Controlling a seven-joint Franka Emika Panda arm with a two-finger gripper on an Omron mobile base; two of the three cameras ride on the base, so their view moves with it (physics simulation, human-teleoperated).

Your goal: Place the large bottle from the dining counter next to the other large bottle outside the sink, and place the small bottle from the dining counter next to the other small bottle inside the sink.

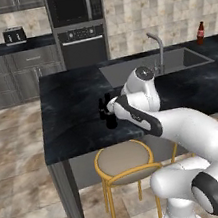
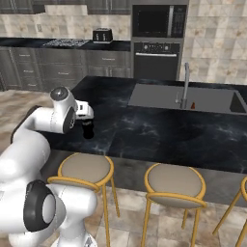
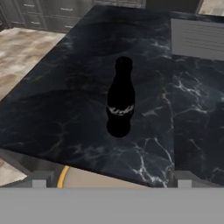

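1. The pincer (image 1: 106, 112) hangs low over the near part of the dark marbled surface (image 1: 76, 111), its jaws spread wide and pinching nothing.
2. In the hand view a black bottle (image 3: 120, 101) with a white band stands upright straight ahead of the pincer, centred between the two finger tips and apart from them — no contact shows.
3. In the left base view the bottle (image 1: 111, 120) sits just below and in front of the pincer, partly hidden by the hand.
4. In the right base view the same bottle (image 2: 88, 130) stands just under the pincer (image 2: 89, 116), near the surface's front edge.
5. The sink (image 1: 139, 68) lies beyond the pincer and to its right, set into the same surface, with a tap (image 1: 159, 51) at its near edge.
6. The brown bottle (image 1: 200, 33) with a red label stands upright well beyond the pincer, far to its right, outside the sink's far corner.
7. A small red-tipped thing (image 2: 193, 105) shows inside the sink — too small to tell what it is.
8. A stool (image 1: 124, 161) stands below the pincer, against the surface's front.
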